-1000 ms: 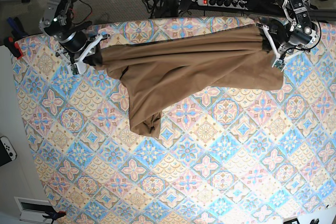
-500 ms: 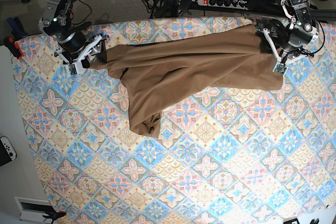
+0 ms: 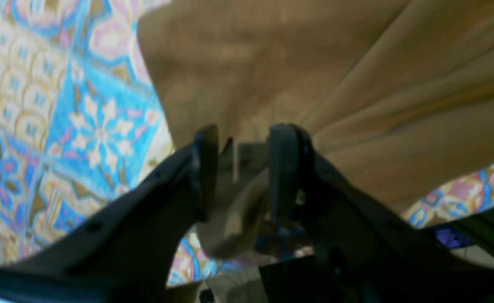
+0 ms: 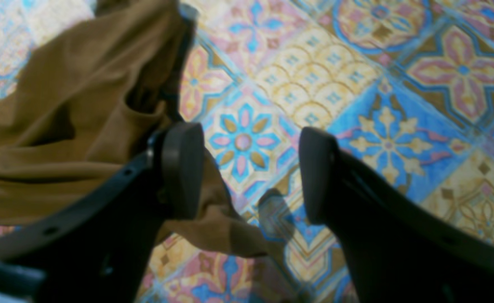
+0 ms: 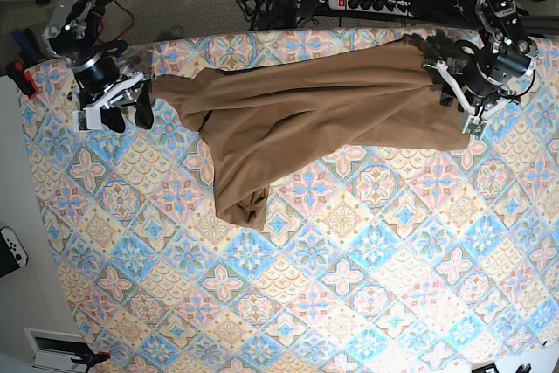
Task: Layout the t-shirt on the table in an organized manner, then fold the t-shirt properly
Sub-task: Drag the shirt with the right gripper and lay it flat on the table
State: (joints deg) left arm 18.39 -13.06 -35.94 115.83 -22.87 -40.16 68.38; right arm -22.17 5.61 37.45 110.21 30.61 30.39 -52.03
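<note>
The tan-brown t-shirt (image 5: 306,120) lies bunched in a long band across the far side of the table (image 5: 349,286), with one lobe drooping toward the middle. My right gripper (image 5: 129,116) sits off the shirt's left end. In the right wrist view this gripper (image 4: 251,168) is open, with only patterned table (image 4: 356,84) in the gap and the t-shirt (image 4: 61,126) beside and under its left finger. My left gripper (image 5: 445,85) is at the shirt's right end. In the left wrist view its (image 3: 242,160) jaws stand apart with loose t-shirt (image 3: 272,63) fabric lying in the gap.
A power strip and cables (image 5: 376,2) run behind the table's far edge. A white game controller (image 5: 10,251) lies off the table's left side, and a red-handled tool (image 5: 22,76) sits by the far left corner.
Both grippers have opened and let go of the shirt's ends. The right arm has pulled away to the left, and the left arm has shifted slightly. The shirt's left end has slumped.
</note>
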